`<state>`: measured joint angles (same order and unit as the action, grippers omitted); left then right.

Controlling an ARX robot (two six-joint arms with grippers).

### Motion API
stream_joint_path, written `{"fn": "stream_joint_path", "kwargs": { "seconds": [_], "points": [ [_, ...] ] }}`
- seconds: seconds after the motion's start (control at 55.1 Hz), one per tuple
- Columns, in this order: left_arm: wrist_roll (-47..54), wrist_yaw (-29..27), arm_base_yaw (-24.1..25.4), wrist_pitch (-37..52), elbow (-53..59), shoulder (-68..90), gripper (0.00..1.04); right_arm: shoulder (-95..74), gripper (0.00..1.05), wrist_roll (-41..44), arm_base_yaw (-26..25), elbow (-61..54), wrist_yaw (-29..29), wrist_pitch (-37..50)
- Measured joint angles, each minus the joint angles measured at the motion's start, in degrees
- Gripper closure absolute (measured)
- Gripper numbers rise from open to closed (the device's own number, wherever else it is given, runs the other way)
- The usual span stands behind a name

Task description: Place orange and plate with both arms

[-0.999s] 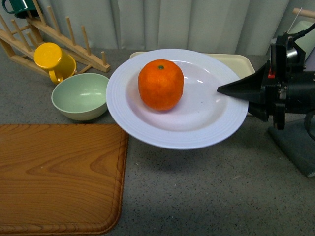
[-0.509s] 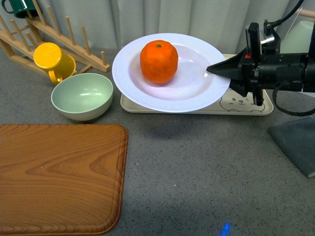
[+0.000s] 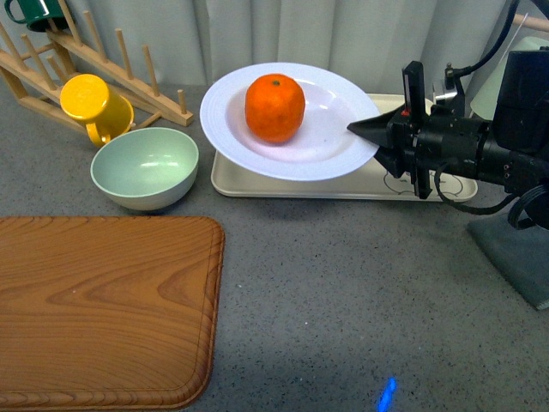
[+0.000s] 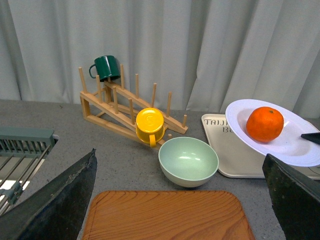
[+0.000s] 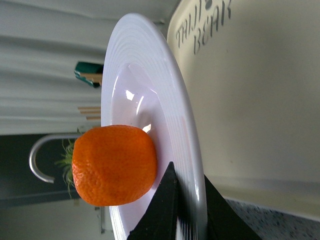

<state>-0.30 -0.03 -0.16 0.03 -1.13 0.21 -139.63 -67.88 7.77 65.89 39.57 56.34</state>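
1. Orange in colour, w/ a green stem dot on top: the orange (image 3: 274,107) sits in the hollow of the plate (image 3: 225,129), a little left of centre.
2. Plate is white w/ a ribbed rim. It is over the left part of the beige tray (image 3: 300,184) and slightly tilted. I cannot tell if its underside touches the tray.
3. R gripper (image 3: 367,142) comes in from the right and pinches the plate's right edge, one black finger above the rim and one below, jaws almost closed on it. R wrist view shows the same: the rim is between the fingers (image 5: 162,210), w/ the orange just beside.
4. L gripper (image 4: 179,157) shows only in the L wrist view. Jaws are spread wide w/ nothing between them, well apart from the plate.
5. Around:
   - A pale green bowl (image 3: 144,167) is just left of the tray.
   - A yellow mug (image 3: 90,103) is behind the bowl, against a wooden rack (image 3: 129,73).
   - A dark green mug (image 4: 106,67) hangs on top of the rack.
   - A wooden board (image 3: 103,309) lies in front of the bowl.
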Motion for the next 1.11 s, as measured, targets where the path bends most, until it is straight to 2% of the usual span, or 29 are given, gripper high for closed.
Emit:
{"fn": "stream_joint_path", "kwargs": {
  "seconds": [0.272, 0.727, 0.763, 1.108],
  "points": [
    [0.0, 0.0, 0.0, 0.0, 0.0, 0.0, 0.06, -1.9, 1.02, -5.2, 1.3, -0.6, -7.3, 1.9],
    [0.0, 0.0, 0.0, 0.0, 0.0, 0.0, 0.06, -6.1, 1.02, -8.0, 2.2, 1.2, -14.0, -0.2],
    [0.0, 0.0, 0.0, 0.0, 0.0, 0.0, 0.06, -6.1, 0.99, -8.0, 2.2, 1.4, -14.1, -0.5],
    [0.0, 0.0, 0.0, 0.0, 0.0, 0.0, 0.06, -6.1, 0.45, -7.6, 2.2, 1.9, -14.0, -1.9]
  ]
}}
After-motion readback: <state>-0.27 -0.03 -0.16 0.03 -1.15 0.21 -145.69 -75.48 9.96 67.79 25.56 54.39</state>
